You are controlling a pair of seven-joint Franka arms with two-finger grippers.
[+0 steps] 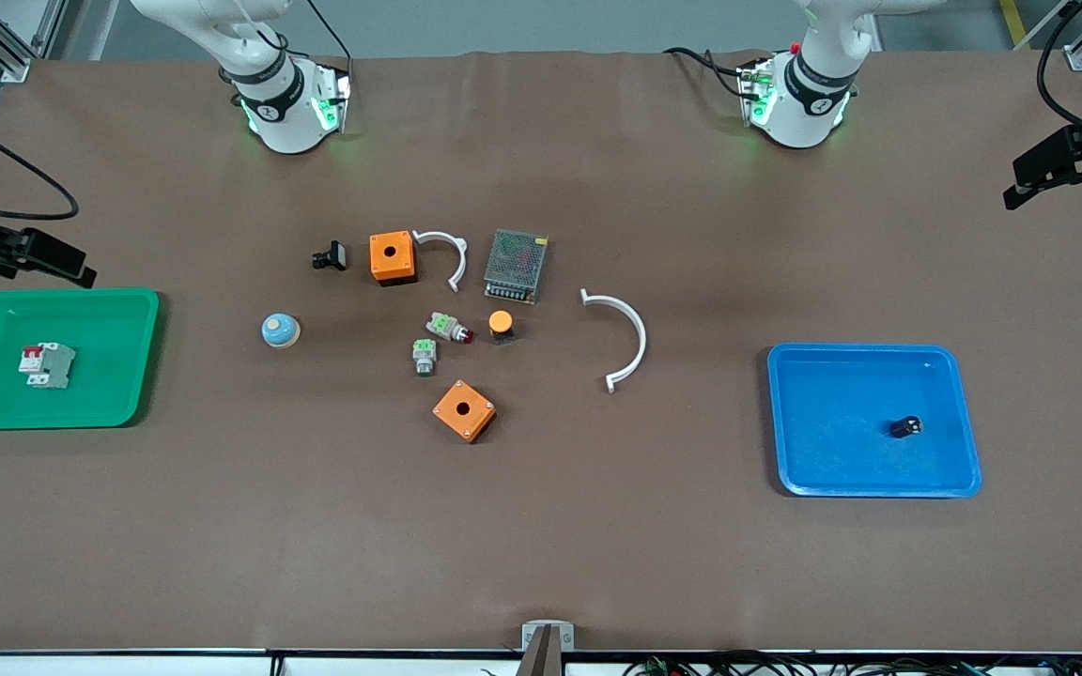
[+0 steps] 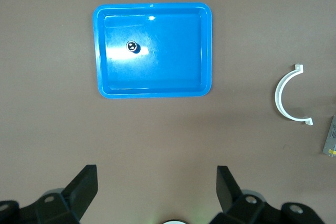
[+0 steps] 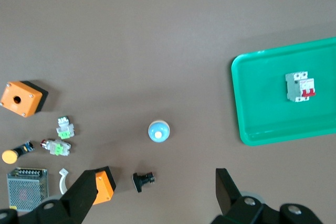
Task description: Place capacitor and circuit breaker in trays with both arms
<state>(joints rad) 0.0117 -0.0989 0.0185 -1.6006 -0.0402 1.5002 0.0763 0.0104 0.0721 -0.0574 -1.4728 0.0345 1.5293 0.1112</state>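
The capacitor (image 1: 904,427), a tiny black cylinder with a pale end, lies in the blue tray (image 1: 870,490) at the left arm's end. It also shows in the left wrist view (image 2: 132,47), inside the tray (image 2: 152,94). The circuit breaker (image 1: 47,364), grey-white with red switches, lies in the green tray (image 1: 43,421) at the right arm's end; the right wrist view shows it (image 3: 300,86) in the tray (image 3: 239,103). My left gripper (image 2: 157,174) is open and empty, high over bare table beside the blue tray. My right gripper (image 3: 157,177) is open and empty, high over the table.
Mid-table lie two orange boxes (image 1: 392,256) (image 1: 464,410), a metal mesh power supply (image 1: 515,265), two white arcs (image 1: 626,338) (image 1: 445,252), two grey parts with green tops (image 1: 425,356), an orange-capped button (image 1: 501,324), a blue dome button (image 1: 279,330) and the black clip part (image 1: 330,255).
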